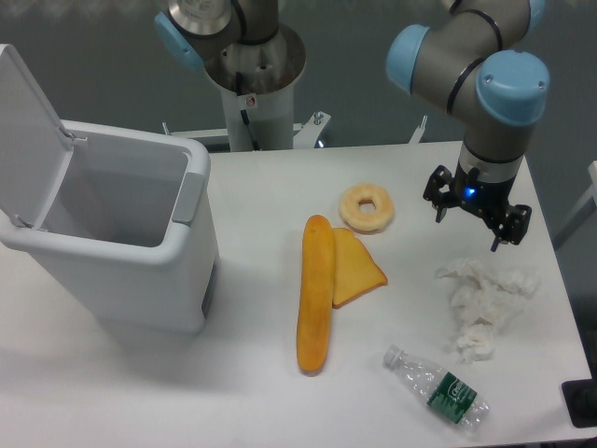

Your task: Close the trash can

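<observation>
The trash can (121, 252) is a large white boxy bin at the left of the table. Its flat lid (28, 131) stands raised at the left side, so the bin is open and its inside looks empty. A grey latch tab (189, 196) sits on the right rim. My gripper (474, 224) hangs from the arm at the right side of the table, far from the bin, above a crumpled tissue. Its fingers are spread apart and hold nothing.
A baguette (315, 294), a yellow wedge of bread (354, 269) and a doughnut (367, 207) lie mid-table. A crumpled white tissue (483, 301) and a plastic bottle (438, 387) lie at the right. The arm's base (252, 84) stands at the back.
</observation>
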Motion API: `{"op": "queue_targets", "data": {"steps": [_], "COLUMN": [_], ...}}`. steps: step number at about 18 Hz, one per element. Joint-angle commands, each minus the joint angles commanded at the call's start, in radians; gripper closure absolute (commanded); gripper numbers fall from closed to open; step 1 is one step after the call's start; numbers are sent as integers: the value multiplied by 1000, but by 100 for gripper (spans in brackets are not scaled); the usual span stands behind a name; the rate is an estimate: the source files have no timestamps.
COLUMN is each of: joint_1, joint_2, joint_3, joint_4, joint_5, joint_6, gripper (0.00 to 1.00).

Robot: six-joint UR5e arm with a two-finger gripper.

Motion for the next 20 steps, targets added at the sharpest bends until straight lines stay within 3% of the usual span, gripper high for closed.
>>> {"op": "queue_targets", "data": {"steps": [8,12,17,20], "joint_1": [-34,-74,-141,-196], "joint_2": [92,153,261,302], "joint_3": [-51,-115,-173,-176], "joint_4": [-9,-11,-63,-90], "joint_5": [-6,-49,-75,-98], "joint_6": [-111,-153,-225,-290], "gripper": [0,0,0,0]}}
